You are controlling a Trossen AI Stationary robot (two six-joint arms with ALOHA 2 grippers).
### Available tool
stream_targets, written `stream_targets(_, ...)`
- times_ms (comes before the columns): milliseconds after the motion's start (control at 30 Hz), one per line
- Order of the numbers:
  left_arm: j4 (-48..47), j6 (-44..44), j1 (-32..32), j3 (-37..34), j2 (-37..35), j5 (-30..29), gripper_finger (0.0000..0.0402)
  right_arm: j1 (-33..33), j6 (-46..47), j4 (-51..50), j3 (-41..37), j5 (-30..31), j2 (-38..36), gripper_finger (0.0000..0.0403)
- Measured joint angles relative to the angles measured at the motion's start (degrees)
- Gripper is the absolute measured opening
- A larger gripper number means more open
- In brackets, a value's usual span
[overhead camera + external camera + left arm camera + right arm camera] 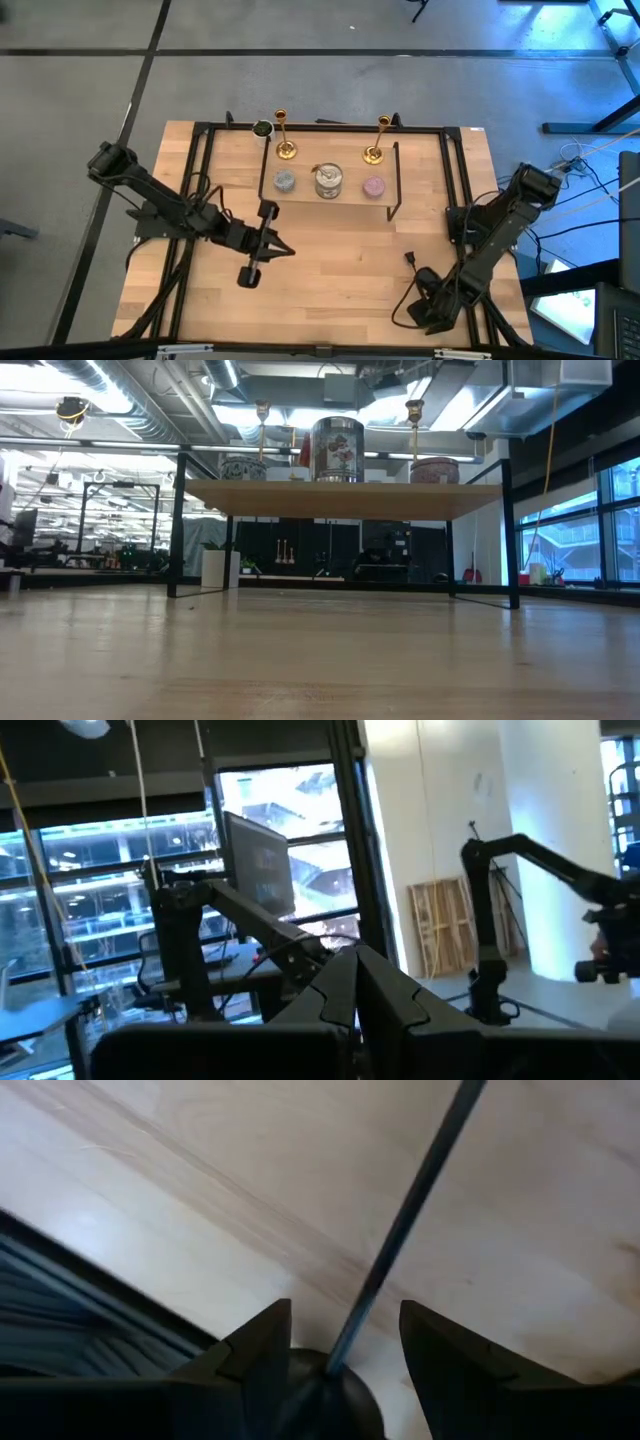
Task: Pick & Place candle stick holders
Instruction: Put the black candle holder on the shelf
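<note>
Two candle stick holders (284, 136) standing on shelf (330, 195); left end effector (283, 250) closed, empty, needing opening before approaching; right end effector (412, 262) parted, moving low near the tabletop (330, 270) edge.

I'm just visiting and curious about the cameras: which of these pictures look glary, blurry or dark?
High view: even light, both candle stick holders crisp. Low view: ceiling lamps glare behind the shelf, near tabletop soft. Left wrist view: bright windows, dark shut left gripper, slightly smeared. Right wrist view: a pale sheen on the wood, right gripper out of focus.

Two candle stick holders (285, 137) (378, 140) on the shelf (330, 200), behind three small containers (328, 182).
</note>
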Motion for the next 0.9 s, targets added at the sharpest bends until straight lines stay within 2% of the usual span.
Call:
stream_targets(133,0.7,0.4,-0.1,0.0,0.0,0.0,0.0004,0.5,0.5,0.1,0.0,-2.5,1.9,0.0191)
stream_targets(367,0.9,0.5,0.5,0.0,0.0,-0.1,0.0004,1.3,0.7,0.4,0.0,-2.7,3.2,0.0190)
stream_targets(500,0.8,0.5,0.8,0.0,0.0,-0.1,0.0004,1.3,0.4,0.6,0.0,-2.5,3.2,0.0175)
stream_targets(633,0.7,0.7,0.4,0.0,0.0,-0.1,0.0004,1.3,0.4,0.1,0.0,-2.4,3.2,0.0133)
stream_targets(900,0.7,1.4,0.2,0.0,0.0,-0.7,0.0004,1.2,-1.0,0.1,0.0,-0.9,3.2,0.0017)
